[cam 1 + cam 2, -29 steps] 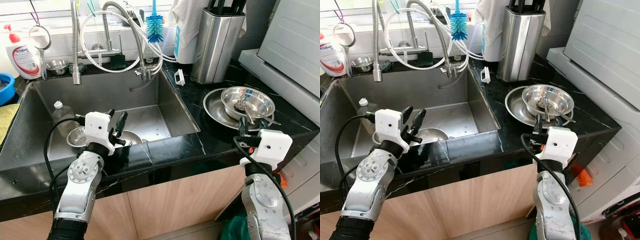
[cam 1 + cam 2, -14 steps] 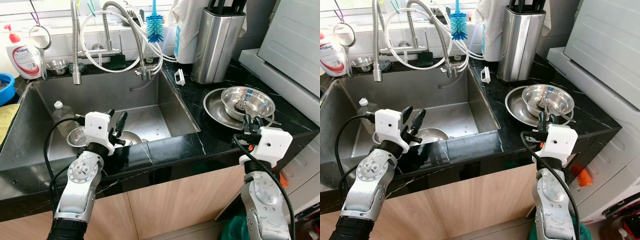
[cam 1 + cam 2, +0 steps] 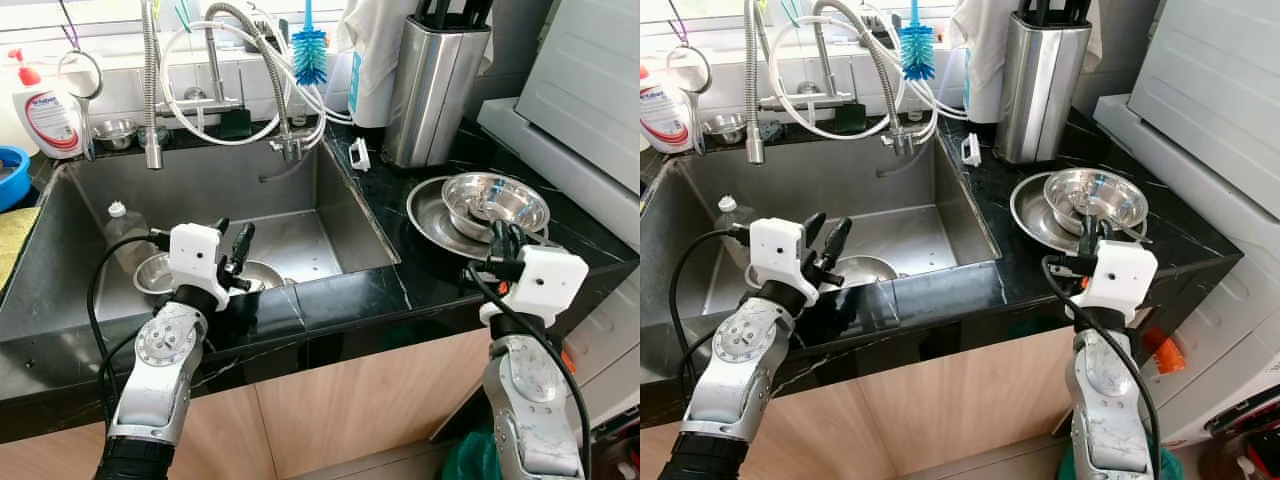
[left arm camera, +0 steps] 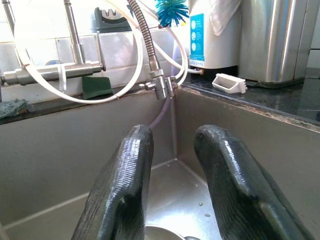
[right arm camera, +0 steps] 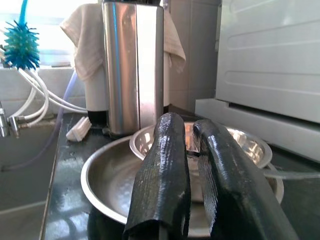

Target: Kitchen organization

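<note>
A steel bowl point(image 3: 496, 200) rests on a wide steel plate point(image 3: 428, 216) on the black counter right of the sink. My right gripper point(image 3: 506, 238) hovers at the plate's near rim, pointing at the bowl, its fingers point(image 5: 165, 165) pressed almost together with a utensil's handle between them. My left gripper point(image 3: 235, 234) is open over the sink's front edge, its fingers point(image 4: 125, 165) spread and empty. Below it in the sink point(image 3: 330, 230) lie two small steel bowls point(image 3: 153, 272) point(image 3: 264, 272) and a clear plastic bottle point(image 3: 120, 232).
A steel knife block point(image 3: 436, 82) stands behind the plate. Faucet hoses point(image 3: 250, 60), a blue brush point(image 3: 310, 52) and a soap bottle point(image 3: 46, 115) line the back ledge. A white appliance point(image 3: 590, 90) borders the counter on the right. A blue bowl point(image 3: 10, 175) sits far left.
My right gripper has hardly moved at the plate's near rim. The left arm has not moved.
</note>
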Tool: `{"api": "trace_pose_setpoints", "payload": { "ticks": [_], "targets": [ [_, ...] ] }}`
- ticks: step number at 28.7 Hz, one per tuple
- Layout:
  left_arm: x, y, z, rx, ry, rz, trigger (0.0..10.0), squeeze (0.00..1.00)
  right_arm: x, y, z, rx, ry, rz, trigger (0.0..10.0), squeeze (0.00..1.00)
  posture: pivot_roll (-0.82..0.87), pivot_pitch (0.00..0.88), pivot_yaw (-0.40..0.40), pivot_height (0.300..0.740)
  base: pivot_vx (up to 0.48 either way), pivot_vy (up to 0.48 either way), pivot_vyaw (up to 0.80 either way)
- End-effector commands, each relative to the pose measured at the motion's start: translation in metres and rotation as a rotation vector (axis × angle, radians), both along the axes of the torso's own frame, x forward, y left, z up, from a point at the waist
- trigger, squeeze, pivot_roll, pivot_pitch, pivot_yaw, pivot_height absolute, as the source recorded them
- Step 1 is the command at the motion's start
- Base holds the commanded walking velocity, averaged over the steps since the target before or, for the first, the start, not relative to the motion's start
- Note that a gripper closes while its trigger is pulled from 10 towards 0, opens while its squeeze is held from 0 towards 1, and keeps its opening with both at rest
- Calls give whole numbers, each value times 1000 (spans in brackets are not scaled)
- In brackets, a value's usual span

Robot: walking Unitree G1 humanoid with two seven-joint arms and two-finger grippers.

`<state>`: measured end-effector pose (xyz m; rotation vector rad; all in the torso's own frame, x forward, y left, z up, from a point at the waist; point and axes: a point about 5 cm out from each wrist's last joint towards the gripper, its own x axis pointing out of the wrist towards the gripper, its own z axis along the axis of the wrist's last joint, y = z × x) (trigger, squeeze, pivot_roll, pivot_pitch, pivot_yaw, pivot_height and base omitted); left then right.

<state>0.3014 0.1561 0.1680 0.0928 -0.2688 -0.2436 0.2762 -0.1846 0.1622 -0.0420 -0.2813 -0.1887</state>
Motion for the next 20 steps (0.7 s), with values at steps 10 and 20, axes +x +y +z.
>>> {"api": "trace_pose_setpoints", "payload": {
  "ticks": [10, 20],
  "targets": [
    [-1, 0, 5, 15, -27, 4, 10000, 0, 2, 7, 38, -3, -128, 35, 0, 0, 49, 0, -19, 740, 0, 0, 0],
    [0, 1, 6, 12, -29, 13, 10000, 0, 3, 32, 62, 89, -195, 250, 2314, 0, 47, 2, -22, 740, 0, 0, 0]
  ]
}}
